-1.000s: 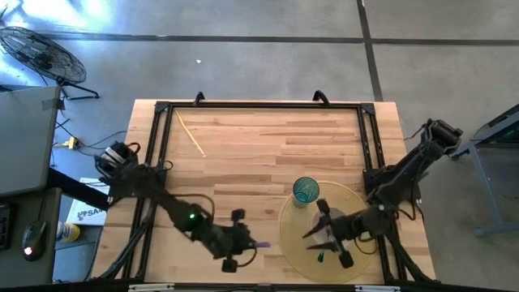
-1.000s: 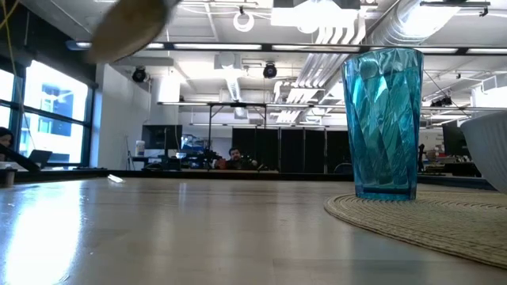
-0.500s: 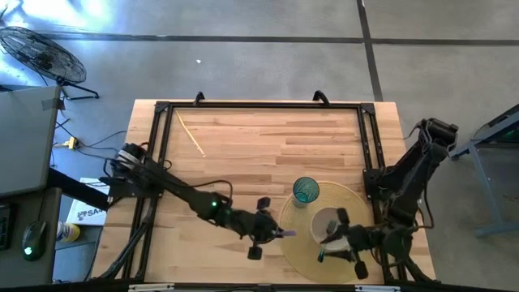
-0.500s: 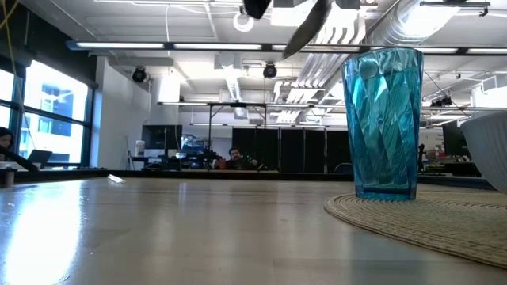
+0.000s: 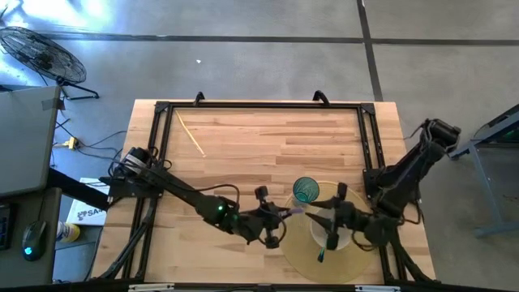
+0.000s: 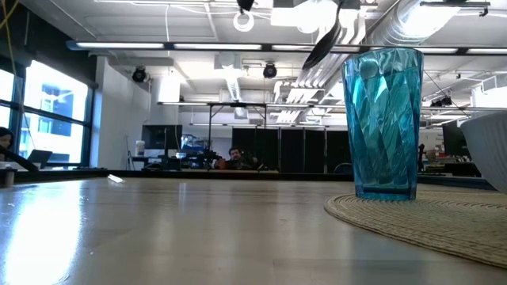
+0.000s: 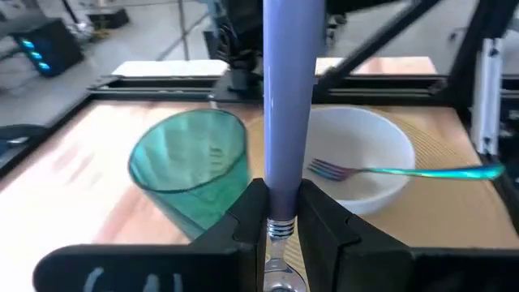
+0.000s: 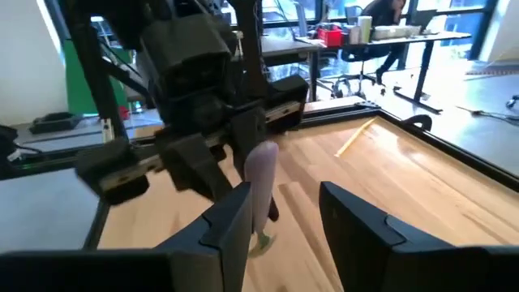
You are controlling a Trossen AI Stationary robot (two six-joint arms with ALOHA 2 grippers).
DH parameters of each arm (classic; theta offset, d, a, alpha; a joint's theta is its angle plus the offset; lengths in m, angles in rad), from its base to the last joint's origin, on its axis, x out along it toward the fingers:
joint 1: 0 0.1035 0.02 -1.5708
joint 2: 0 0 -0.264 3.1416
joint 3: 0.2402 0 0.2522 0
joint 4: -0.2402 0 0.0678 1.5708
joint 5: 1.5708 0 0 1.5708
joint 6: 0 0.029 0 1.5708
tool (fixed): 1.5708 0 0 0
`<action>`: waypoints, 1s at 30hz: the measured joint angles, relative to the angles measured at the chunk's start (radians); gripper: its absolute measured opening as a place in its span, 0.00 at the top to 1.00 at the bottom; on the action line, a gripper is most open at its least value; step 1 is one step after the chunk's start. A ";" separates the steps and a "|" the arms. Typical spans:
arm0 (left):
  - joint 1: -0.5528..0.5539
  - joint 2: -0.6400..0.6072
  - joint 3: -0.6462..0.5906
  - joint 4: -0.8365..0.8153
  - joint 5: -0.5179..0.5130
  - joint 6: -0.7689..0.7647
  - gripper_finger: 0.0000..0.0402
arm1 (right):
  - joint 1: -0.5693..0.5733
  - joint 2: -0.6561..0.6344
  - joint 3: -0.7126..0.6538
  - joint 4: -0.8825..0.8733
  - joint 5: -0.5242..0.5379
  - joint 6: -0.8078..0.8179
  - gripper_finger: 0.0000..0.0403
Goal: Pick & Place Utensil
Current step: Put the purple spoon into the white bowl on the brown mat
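My left gripper (image 5: 274, 221) reaches in over the near middle of the table, shut on a spoon with a lavender handle (image 7: 288, 97). The handle points away from it toward my right gripper (image 5: 318, 216). The spoon's dark bowl end (image 6: 321, 46) shows high above the table beside the teal cup (image 6: 383, 123). My right gripper (image 8: 284, 201) faces the left arm, open, with the handle's free end (image 8: 261, 178) between its fingers, close to one of them. A fork with a teal handle (image 7: 405, 171) lies with its tines in the white bowl (image 7: 357, 146) and its handle over the rim. My left gripper pinches the lavender handle at its lower end (image 7: 281, 199), just above the metal neck, between its two fingers. The handle runs on along the fingers, slanting up toward the right arm. The spoon is lifted clear of the table, near the cup.
The cup (image 5: 306, 191) and the bowl (image 5: 328, 229) stand on a round woven mat (image 5: 293, 247) at the near right. A thin wooden stick (image 5: 190, 134) lies at the far left. A black frame (image 5: 259, 105) runs along the table's edges.
My left gripper has carried the spoon from the near edge toward the table's right and a little up, and has swung it so that the handle now points at the right arm. My right gripper has turned at the wrist and now faces the handle.
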 joint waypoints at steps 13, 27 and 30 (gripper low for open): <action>0.001 0.000 0.000 0.011 -0.244 0.043 0.89 | -0.184 0.000 0.000 0.084 -0.098 -0.047 0.53; 0.023 0.000 0.000 0.034 -0.384 0.082 0.89 | -0.328 0.000 0.000 0.234 -0.219 -0.092 0.58; 0.030 0.000 0.000 0.044 -0.401 0.078 0.89 | -0.332 0.000 0.000 0.227 -0.215 -0.091 0.63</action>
